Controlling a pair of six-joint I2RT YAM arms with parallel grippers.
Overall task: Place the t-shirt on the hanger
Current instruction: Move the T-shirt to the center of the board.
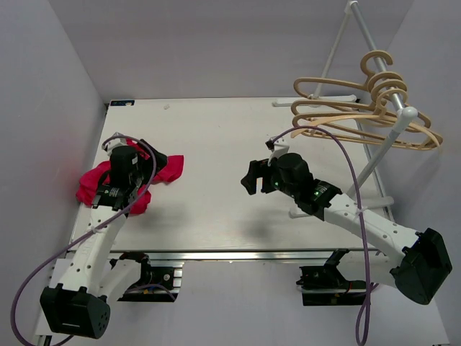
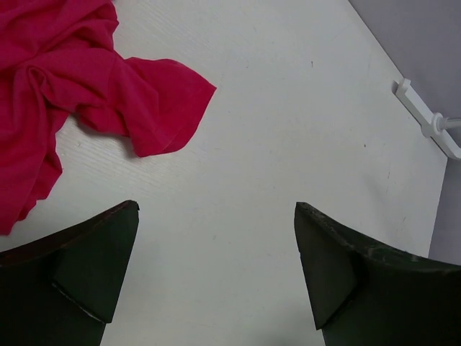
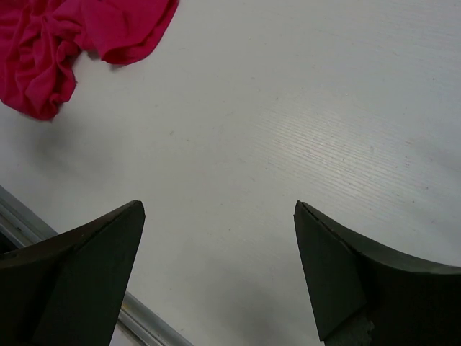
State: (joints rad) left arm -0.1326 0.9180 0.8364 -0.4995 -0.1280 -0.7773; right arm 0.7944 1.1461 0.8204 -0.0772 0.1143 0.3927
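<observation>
The red t-shirt [image 1: 91, 182] lies crumpled on the left side of the white table [image 1: 216, 209], partly under my left arm. My left gripper [image 1: 155, 157] hovers open over the shirt's right edge. In the left wrist view the t-shirt [image 2: 65, 79] fills the upper left, and only bare table shows between the left gripper [image 2: 216, 216] fingers. My right gripper [image 1: 251, 177] stands open above the table's middle. In the right wrist view the right gripper [image 3: 220, 213] is empty, with the t-shirt [image 3: 72, 36] far off at upper left. Several tan hangers [image 1: 338, 108] hang on a rack at the back right.
The white rack [image 1: 380, 148] stands at the table's right edge, its rail slanting up to the back. One of its feet [image 2: 428, 122] rests on the table. An aluminium rail [image 3: 144, 317] runs along the near table edge. Grey walls close in the left and back.
</observation>
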